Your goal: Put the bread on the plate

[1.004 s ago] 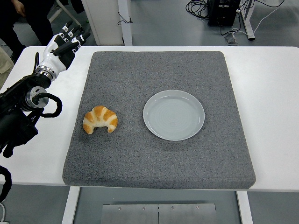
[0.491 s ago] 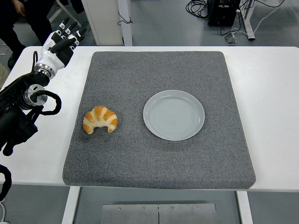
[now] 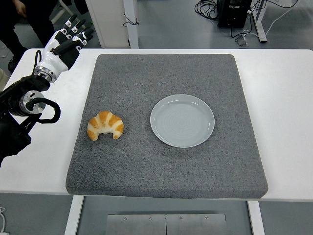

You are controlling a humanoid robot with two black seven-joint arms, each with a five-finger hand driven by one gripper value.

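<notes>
One croissant (image 3: 105, 125) lies left of one empty plate (image 3: 182, 120) on one grey mat (image 3: 166, 78); the left hand (image 3: 62, 47) hovers with fingers spread, holding nothing

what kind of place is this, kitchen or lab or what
Most likely a robotics lab or test room, not a kitchen: a plain white table with a grey mat, loose cables on the bare floor behind, and a robot's left hand.

open mat (image 3: 166, 161) around bread (image 3: 105, 125), plate (image 3: 182, 120) well apart
</notes>
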